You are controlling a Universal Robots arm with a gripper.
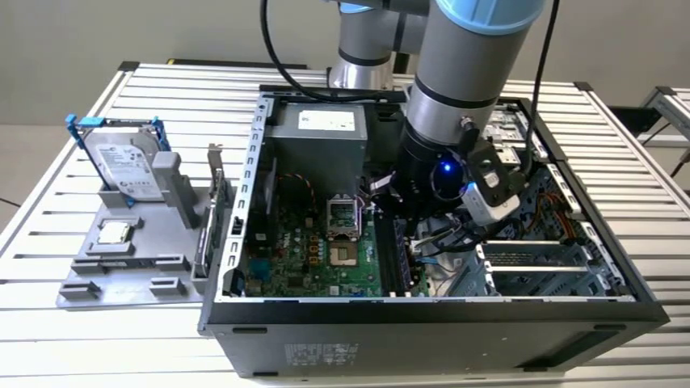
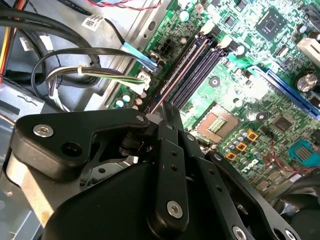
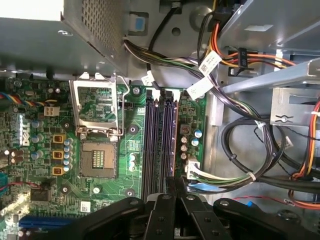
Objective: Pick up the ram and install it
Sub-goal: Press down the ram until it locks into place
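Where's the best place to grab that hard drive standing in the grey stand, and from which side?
Pinch the hard drive at its upper half, across its two flat faces, coming from above. It stands on edge, leaning, lower end sunk in the grey stand; blue brackets cover its narrow sides.

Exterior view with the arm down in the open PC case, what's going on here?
The arm reaches into the open computer case. In both wrist views its gripper has its fingers closed on the ram, a thin stick lined up edge-on along the motherboard memory slot nearest the cable bundle. Whether it is fully seated cannot be told.
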